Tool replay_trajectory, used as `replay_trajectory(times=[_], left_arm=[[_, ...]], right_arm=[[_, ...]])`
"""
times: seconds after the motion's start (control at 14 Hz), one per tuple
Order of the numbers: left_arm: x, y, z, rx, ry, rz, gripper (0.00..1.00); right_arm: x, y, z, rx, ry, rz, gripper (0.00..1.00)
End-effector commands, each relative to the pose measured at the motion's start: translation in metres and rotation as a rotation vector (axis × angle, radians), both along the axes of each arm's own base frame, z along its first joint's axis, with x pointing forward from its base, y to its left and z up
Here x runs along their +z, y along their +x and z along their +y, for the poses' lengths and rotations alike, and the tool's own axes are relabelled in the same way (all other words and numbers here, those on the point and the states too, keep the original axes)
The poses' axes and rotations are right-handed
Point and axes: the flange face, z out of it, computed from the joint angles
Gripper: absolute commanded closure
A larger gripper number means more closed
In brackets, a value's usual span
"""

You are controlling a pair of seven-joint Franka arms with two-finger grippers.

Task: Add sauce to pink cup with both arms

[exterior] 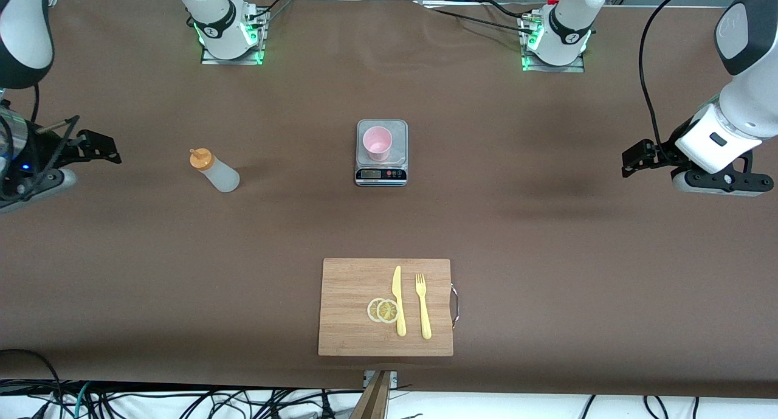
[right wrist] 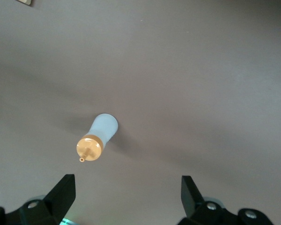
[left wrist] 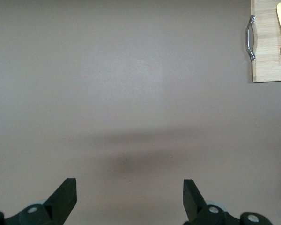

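Observation:
The sauce bottle (exterior: 214,170), translucent whitish with an orange nozzle cap, stands on the brown table toward the right arm's end. The pink cup (exterior: 377,142) stands upright on a small grey kitchen scale (exterior: 381,174) at mid table. My right gripper (exterior: 100,146) hangs open and empty over the table's right-arm end, apart from the bottle; its wrist view shows the bottle (right wrist: 99,137) below, between and past the fingers (right wrist: 64,192). My left gripper (exterior: 635,159) hangs open and empty over bare table at the left arm's end.
A wooden cutting board (exterior: 386,306) with a metal handle lies nearer the front camera than the scale. On it are two lemon slices (exterior: 383,310), a yellow knife (exterior: 398,300) and a yellow fork (exterior: 423,305). The board's corner shows in the left wrist view (left wrist: 270,47).

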Motion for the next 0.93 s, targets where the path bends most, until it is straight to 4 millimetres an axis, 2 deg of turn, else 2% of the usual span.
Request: replay_trajectory(times=[0.0, 0.14, 0.29, 0.57, 0.86], left_arm=[[0.002, -0.001, 0.003, -0.015, -0.019, 0.0, 0.0], [0.002, -0.001, 0.003, -0.015, -0.019, -0.002, 0.0], [0.002, -0.001, 0.003, -0.015, -0.019, 0.0, 0.0], [0.002, -0.001, 0.003, -0.015, -0.019, -0.002, 0.0], [0.002, -0.001, 0.003, -0.015, -0.019, -0.002, 0.0]], right_arm=[[0.018, -0.014, -0.008, -0.023, -0.017, -0.026, 0.0], [0.025, -0.017, -0.019, -0.045, -0.022, -0.036, 0.0], [0.027, -0.027, -0.02, -0.115, -0.032, -0.029, 0.0], [0.027, -0.053, -0.013, -0.273, -0.043, -0.003, 0.0], [0.03, -0.067, -0.009, -0.349, -0.052, 0.013, 0.0]])
